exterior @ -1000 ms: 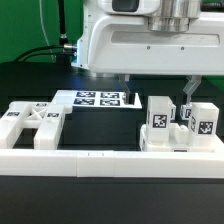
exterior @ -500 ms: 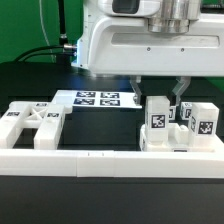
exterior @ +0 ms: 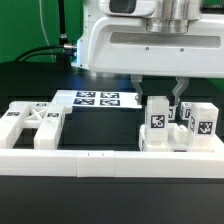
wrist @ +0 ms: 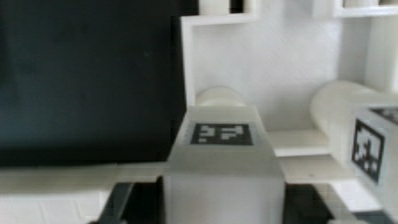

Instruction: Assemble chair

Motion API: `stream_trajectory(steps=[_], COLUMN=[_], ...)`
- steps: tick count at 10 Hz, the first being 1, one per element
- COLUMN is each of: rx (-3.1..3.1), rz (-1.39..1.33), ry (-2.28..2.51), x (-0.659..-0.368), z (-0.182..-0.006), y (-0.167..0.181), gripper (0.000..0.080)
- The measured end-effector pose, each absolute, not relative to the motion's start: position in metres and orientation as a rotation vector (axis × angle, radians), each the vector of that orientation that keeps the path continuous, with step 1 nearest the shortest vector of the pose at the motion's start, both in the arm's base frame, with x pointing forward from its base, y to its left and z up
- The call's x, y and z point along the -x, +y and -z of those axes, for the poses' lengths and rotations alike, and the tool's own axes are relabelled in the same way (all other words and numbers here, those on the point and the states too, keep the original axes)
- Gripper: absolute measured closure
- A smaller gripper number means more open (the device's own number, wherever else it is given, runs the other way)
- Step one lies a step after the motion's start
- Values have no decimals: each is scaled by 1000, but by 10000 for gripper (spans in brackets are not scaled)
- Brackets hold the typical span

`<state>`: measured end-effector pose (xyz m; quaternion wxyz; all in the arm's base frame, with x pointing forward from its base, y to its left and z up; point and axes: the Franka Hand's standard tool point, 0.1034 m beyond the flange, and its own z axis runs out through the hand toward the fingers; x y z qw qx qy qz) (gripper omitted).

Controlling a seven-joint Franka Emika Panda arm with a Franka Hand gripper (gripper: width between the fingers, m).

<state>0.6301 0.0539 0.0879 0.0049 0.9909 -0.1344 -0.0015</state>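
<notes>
Several matte white chair pieces stand along the white border rail [exterior: 100, 160]. A blocky leg [exterior: 157, 122] with a square tag stands upright right of centre in the exterior view, and my gripper [exterior: 159, 94] is shut on its top from above, one finger on each side. In the wrist view the same leg [wrist: 221, 150] fills the middle, its tag facing the camera, and the gripper [wrist: 222, 203] has dark fingers pressed against both flanks. A second tagged leg [exterior: 203, 122] stands just beside it, towards the exterior view's right. A notched chair part [exterior: 30, 122] lies at the exterior view's left.
The marker board [exterior: 95, 99] lies flat on the black table behind the pieces. The robot's bulky white arm body [exterior: 150, 40] hangs over the back of the scene. In the wrist view a further white piece [wrist: 240, 60] lies beyond the held leg.
A second ago the fingers stood wide apart on either side of the leg. They have closed in on it; they finished closing within the last half second.
</notes>
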Motion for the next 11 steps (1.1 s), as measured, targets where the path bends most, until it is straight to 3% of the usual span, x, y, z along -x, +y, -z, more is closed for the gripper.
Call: stream_trajectory(steps=[7, 10, 11], rx=[-2744, -2754, -2804], rz=[-37, -37, -36], ry=[-1546, -1527, -1428], x=[-631, -631, -631], z=[-87, -87, -86], y=[60, 59, 59], gripper=[512, 512, 419])
